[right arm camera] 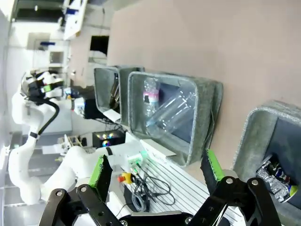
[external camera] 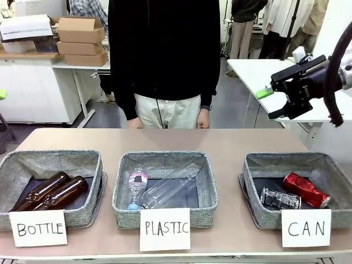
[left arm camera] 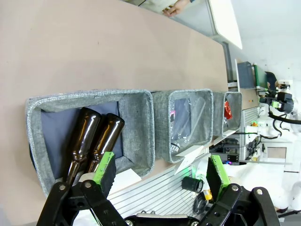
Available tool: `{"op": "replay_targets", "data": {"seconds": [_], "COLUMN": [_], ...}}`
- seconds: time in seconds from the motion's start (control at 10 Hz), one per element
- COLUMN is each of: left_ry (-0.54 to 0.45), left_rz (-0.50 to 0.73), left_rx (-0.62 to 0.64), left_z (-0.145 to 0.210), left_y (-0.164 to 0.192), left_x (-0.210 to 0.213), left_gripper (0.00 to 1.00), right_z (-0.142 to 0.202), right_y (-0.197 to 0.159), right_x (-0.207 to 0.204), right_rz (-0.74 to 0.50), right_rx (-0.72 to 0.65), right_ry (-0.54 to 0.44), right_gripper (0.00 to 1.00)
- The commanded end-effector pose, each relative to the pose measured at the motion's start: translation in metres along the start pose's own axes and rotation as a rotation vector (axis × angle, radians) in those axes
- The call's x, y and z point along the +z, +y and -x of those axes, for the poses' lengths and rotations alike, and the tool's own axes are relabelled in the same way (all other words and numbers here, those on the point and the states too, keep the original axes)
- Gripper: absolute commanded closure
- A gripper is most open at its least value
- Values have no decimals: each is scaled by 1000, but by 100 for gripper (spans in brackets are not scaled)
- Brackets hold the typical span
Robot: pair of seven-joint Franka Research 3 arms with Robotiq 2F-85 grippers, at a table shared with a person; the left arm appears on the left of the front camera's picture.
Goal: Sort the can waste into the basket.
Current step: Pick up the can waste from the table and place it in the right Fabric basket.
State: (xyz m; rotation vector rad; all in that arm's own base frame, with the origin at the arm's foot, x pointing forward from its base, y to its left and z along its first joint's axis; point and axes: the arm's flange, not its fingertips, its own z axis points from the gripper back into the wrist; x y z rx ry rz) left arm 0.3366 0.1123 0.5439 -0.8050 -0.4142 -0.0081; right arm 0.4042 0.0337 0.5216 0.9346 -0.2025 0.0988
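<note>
Three white cards stand at the near edge of the tabletop (external camera: 165, 242), one before each grey basket. The left card (external camera: 38, 227) reads "BOTTLE", the middle card (external camera: 164, 229) "PLASTIC", the right card (external camera: 306, 227) "CAN", all handwritten.

2 brown glass bottles (external camera: 50, 191) in BOTTLE basket (external camera: 52, 159), clear plastic bottles (external camera: 165, 187) in PLASTIC basket (external camera: 165, 159)

Basket (external camera: 258, 181) — coarse grey woven cloth, matt; red can (external camera: 305, 190) glossy dented metal; table (external camera: 220, 140) — smooth, matt.
</note>
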Motion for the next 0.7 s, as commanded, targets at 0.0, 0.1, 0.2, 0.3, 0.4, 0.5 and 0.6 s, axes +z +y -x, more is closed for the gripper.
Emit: {"op": "replay_targets", "data": {"seconds": [0.0, 0.1, 0.2, 0.3, 0.4, 0.5, 0.6], "left_ry": [9, 9, 9, 9, 9, 9, 9], "left_rz": [-3, -3, -3, -3, -3, -3, -3], "left_rx": [6, 6, 6, 6, 6, 6, 6], "left_z": [1, 1, 1, 1, 1, 1, 1], "left_y": [0, 0, 0, 0, 0, 0, 0], "left_x": [2, 2, 2, 2, 2, 2, 2], "left_gripper": [0, 0, 0, 0, 0, 0, 0], "right_z": [0, 0, 0, 0, 0, 0, 0], "right_y": [1, 1, 1, 1, 1, 1, 1], "right_x": [2, 2, 2, 2, 2, 2, 2], "right_rz": [9, 9, 9, 9, 9, 9, 9], "right_rx": [6, 6, 6, 6, 6, 6, 6], "right_ry": [-14, -14, -14, -14, -14, -14, -14], "right_gripper": [0, 0, 0, 0, 0, 0, 0]}}
